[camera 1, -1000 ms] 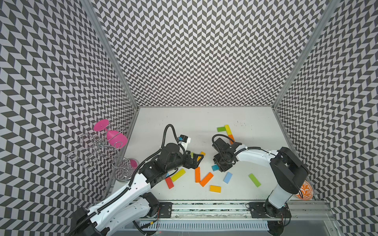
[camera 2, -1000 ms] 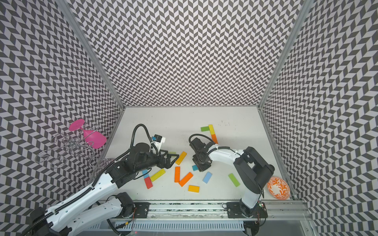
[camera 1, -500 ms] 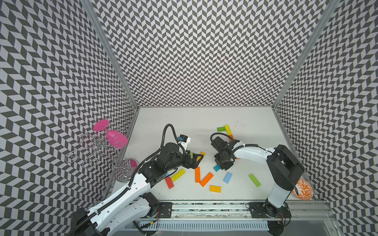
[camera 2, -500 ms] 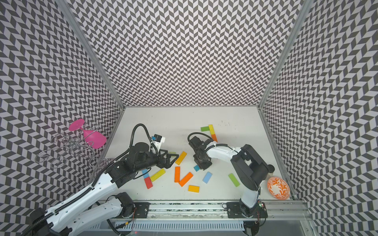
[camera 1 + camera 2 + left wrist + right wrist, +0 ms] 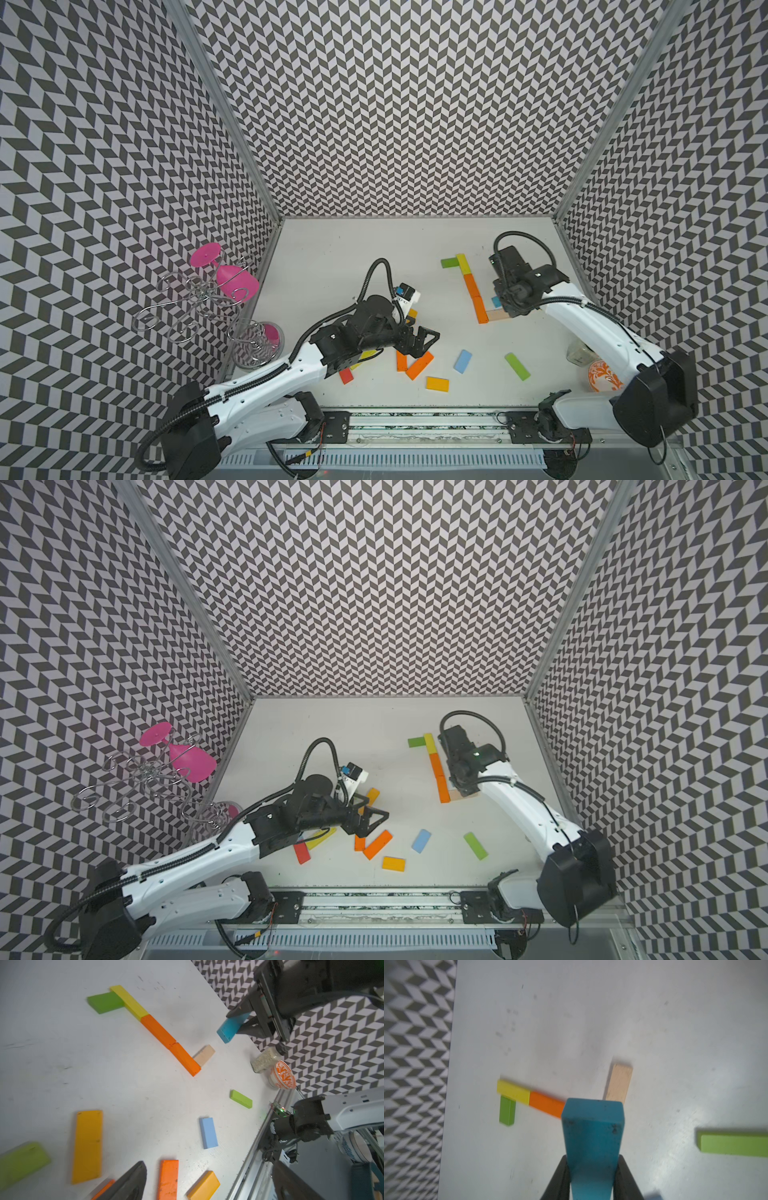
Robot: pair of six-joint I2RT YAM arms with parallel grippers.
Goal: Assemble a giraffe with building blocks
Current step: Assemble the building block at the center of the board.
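**Q:** Which hand carries a piece?

**A:** The right hand. Its two fingers pinch a teal block between them. The block hangs tilted, clear of the table, just beside the pale wooden block.

**Q:** Where does the figure lie?

**A:** Flat on the table, toward the right wall. A yellow block, an orange block and a second orange block lie end to end in one straight line. A green block touches the side of the yellow block at the far end, at a right angle. The pale wooden block touches the side of the second orange block at the near end and points the opposite way.

**Q:** And the other arm?

**A:** The left hand is spread wide and grips nothing. It hovers well up near the middle of the table's front half. Loose pieces lie flat around it:
- a red block beside the arm;
- an amber block and a light blue block toward the front;
- a lime block farther right, well apart from the line.
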